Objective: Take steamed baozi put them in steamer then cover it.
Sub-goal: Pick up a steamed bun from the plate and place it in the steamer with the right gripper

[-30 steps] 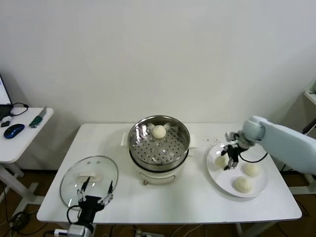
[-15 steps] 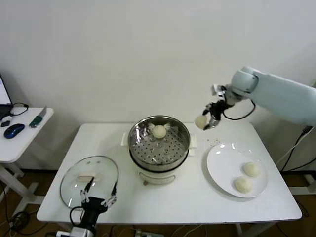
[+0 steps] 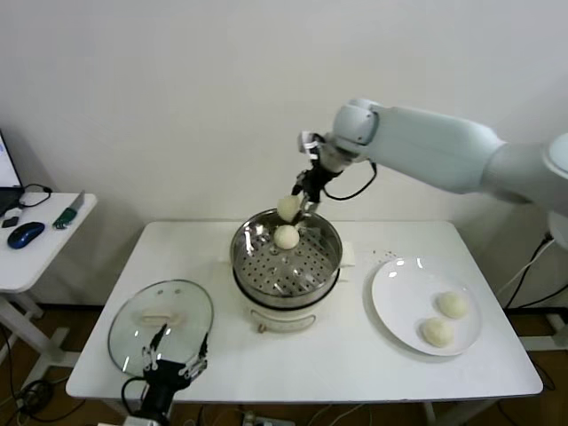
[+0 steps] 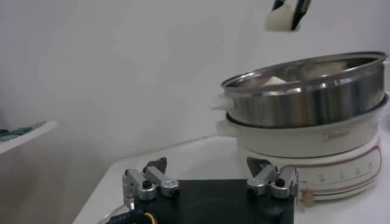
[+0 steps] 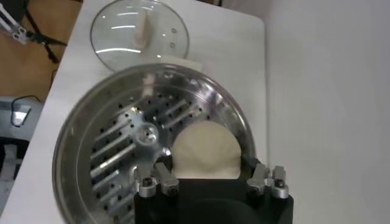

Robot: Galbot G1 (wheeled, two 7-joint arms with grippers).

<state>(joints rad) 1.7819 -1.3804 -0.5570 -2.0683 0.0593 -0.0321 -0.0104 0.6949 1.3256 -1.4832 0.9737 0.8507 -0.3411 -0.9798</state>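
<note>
My right jaws (image 3: 302, 202), upper centre of the head view, are held wide around one baozi (image 3: 288, 209), held in the air just above the far rim of the steamer (image 3: 286, 251). Right wrist view shows the bun (image 5: 205, 150) pinched between my pads, w/ the perforated floor below it. One bun (image 3: 286, 237) already sits at the back of the basket; two more (image 3: 453, 304) wait on the white plate (image 3: 395, 293), right of frame. To do this step well, I judge: carry the held bun a bit fwd toward frame centre so it lands on bare holes, not on top of the seated bun; lower till it nearly touches the floor before letting go, since a drop could make it roll; open slowly, dough may cling to the pads. Buns are round, so no real long axis; the held one looks dome-up but I can't be sure. The cover (image 3: 161, 321) lies flat on the tabletop (image 3: 355, 355), lower left, its oblong white handle (image 3: 155, 314) running roughly left-right in the frame, tilted slightly. My left jaws (image 3: 172, 355) hang spread wide w/ nothing in them, at the bottom edge just by the cover's near rim, idle.
</note>
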